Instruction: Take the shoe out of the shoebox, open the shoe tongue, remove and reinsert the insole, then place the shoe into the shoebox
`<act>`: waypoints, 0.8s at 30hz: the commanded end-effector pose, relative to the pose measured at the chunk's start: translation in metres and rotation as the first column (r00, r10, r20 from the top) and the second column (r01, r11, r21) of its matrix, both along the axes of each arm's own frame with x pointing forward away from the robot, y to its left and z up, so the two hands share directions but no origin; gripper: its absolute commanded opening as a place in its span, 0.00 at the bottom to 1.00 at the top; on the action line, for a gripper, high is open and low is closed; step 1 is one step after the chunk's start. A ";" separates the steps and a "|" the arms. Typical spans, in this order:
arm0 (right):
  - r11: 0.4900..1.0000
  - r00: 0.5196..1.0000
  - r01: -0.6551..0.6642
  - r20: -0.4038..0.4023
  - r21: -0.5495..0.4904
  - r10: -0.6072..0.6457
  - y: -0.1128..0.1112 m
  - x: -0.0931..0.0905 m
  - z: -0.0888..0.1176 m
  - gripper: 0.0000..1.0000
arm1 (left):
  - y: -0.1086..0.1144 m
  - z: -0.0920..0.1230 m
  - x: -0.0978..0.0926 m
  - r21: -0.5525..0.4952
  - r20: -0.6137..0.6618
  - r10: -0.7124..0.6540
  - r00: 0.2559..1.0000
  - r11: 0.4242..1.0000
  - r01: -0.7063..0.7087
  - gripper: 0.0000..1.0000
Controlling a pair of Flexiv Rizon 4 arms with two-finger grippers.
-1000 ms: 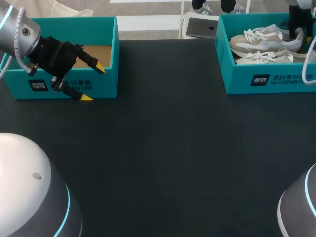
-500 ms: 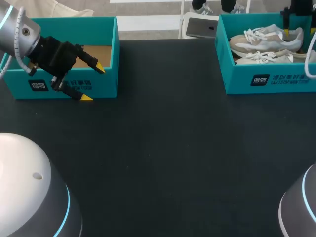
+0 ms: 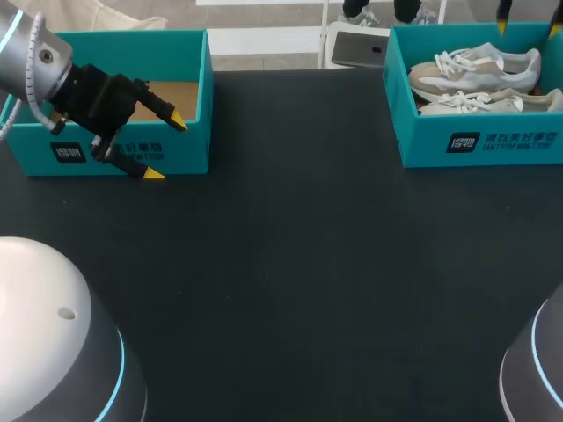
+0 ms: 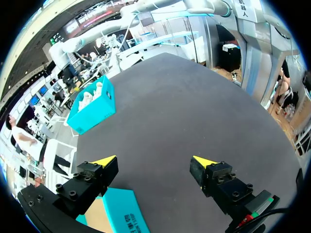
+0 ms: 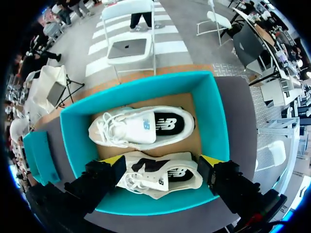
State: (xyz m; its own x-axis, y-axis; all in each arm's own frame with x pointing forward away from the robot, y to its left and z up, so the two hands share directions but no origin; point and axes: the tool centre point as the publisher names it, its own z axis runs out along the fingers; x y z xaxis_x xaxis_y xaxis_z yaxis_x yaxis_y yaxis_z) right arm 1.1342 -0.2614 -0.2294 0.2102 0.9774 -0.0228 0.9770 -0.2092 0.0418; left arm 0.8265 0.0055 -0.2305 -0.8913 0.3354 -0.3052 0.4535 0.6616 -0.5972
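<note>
Two pale sneakers lie side by side in the teal shoebox [image 3: 475, 145] at the far right: one shoe [image 3: 475, 69] at the back, the other shoe [image 3: 479, 102] in front. From the right wrist view the shoebox [image 5: 214, 121] lies straight below. My right gripper [image 5: 163, 162] hangs open high above the nearer shoe [image 5: 163, 178], apart from it, with the other shoe [image 5: 141, 127] beyond. In the head view only the right gripper's [image 3: 528, 22] yellow tips show. My left gripper [image 3: 166, 148] is open and holds nothing, at the front corner of a second teal box [image 3: 189, 53].
The second teal box [image 4: 121, 213] at the far left shows a bare cardboard floor. From the left wrist the shoebox [image 4: 92, 109] stands across a wide stretch of black table [image 3: 290, 264]. The robot's white base domes fill the near corners.
My right gripper has opened and risen out of the shoebox, away from the back shoe's heel, leaving both shoes inside. The left arm has not moved.
</note>
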 end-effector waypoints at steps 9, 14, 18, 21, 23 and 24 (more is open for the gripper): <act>1.000 0.998 -0.015 0.053 0.006 0.015 0.016 -0.055 0.021 1.00 | 0.000 0.000 0.000 0.003 0.000 0.000 1.000 1.000 0.000 1.00; 1.000 0.998 -0.015 0.053 0.006 0.015 0.016 -0.055 0.021 1.00 | 0.000 0.000 0.000 0.003 0.000 0.000 1.000 1.000 0.000 1.00; 1.000 0.998 -0.015 0.053 0.006 0.015 0.016 -0.055 0.021 1.00 | -0.003 0.000 0.000 0.043 -0.026 0.072 0.997 0.997 -0.071 1.00; 1.000 0.998 -0.015 0.053 0.006 0.015 0.016 -0.055 0.021 1.00 | -0.008 0.004 0.000 0.144 -0.071 0.328 0.942 0.938 -0.316 1.00; 1.000 1.000 -0.015 0.008 0.011 0.015 0.020 -0.062 0.020 1.00 | -0.010 0.013 0.000 0.199 -0.053 0.493 0.869 0.858 -0.474 1.00; 1.000 1.000 -0.019 -0.010 0.011 0.019 0.023 -0.065 0.020 1.00 | -0.012 0.017 0.001 0.224 -0.058 0.554 0.830 0.818 -0.531 1.00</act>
